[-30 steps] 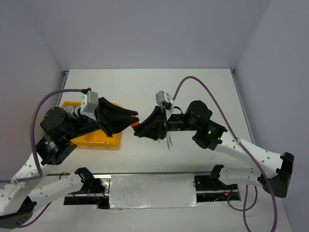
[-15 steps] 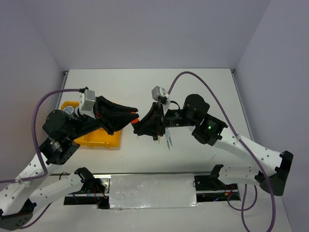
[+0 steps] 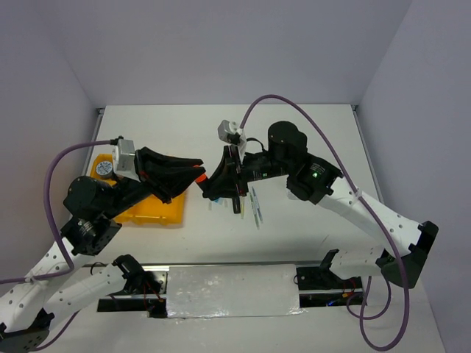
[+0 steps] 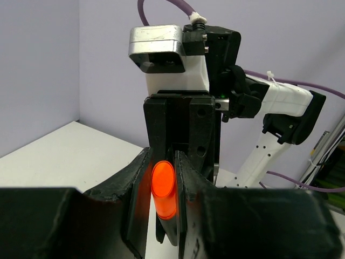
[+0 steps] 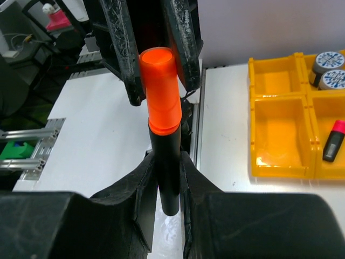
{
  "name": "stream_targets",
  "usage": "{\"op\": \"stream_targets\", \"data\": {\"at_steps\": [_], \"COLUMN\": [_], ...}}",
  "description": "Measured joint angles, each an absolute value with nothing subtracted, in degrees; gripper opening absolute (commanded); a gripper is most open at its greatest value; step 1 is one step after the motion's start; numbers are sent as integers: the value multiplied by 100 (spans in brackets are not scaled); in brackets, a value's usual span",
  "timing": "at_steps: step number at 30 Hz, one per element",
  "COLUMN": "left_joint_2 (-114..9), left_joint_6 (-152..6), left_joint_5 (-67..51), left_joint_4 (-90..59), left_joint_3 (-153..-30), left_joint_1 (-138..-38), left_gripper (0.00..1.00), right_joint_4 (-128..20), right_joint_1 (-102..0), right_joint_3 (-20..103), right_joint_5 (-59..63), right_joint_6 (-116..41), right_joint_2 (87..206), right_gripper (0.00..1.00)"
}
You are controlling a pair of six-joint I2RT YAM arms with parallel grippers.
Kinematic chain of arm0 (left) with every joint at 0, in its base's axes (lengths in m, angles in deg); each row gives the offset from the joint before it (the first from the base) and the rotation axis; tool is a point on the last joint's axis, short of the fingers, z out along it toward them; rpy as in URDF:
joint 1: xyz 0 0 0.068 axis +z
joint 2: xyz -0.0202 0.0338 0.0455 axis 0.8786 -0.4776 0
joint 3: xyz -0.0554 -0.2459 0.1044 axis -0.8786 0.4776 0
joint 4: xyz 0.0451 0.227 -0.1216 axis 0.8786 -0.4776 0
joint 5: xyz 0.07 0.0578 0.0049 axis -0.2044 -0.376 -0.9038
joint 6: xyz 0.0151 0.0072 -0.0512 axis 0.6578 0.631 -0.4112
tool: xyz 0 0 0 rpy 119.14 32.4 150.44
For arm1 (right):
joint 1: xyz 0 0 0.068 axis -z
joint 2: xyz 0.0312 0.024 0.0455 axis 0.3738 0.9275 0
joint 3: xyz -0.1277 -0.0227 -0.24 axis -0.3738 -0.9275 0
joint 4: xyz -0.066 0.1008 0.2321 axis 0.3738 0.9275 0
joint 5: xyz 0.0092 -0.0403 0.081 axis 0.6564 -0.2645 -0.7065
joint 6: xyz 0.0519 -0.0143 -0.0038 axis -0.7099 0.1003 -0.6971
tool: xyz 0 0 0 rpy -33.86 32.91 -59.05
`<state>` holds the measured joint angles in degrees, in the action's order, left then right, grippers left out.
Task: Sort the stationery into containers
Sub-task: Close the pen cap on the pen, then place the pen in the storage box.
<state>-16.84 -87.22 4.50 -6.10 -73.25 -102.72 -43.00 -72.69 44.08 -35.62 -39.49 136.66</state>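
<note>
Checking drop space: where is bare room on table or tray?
Free: table strip by the back wall; two bare tray compartments beside tins and pink-capped marker. Crowded: centre, left gripper and right gripper near pale pens.

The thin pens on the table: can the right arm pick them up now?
Probably not yet. The right pincer is shut on the orange-capped marker, and the left pincer grips its cap. The pens lie uncovered nearby.

The white table (image 3: 316,136) carries a yellow tray (image 3: 151,215) near its left edge. A few thin pale pens (image 3: 255,208) lie loose on the table near its middle, well apart from the tray.
</note>
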Motion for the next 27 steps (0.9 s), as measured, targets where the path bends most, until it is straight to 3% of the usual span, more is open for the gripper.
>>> {"op": "stream_targets", "data": {"at_steps": [14, 27], "left_joint_2": [-1459, -1426], "left_joint_6": [-8814, -9035], "left_joint_5": [188, -1047], "left_joint_4": [-173, 570], "left_joint_3": [-6807, -6588], "left_joint_1": [-10281, -11326], "left_gripper": [0, 0], "right_joint_4": [-3373, -2510], "right_joint_1": [-7118, -7044], "right_joint_3": [5389, 6235], "right_joint_5": [-4211, -4775], "right_joint_6": [-3836, -3750], "right_joint_2": [14280, 14549], "right_gripper": [0, 0]}}
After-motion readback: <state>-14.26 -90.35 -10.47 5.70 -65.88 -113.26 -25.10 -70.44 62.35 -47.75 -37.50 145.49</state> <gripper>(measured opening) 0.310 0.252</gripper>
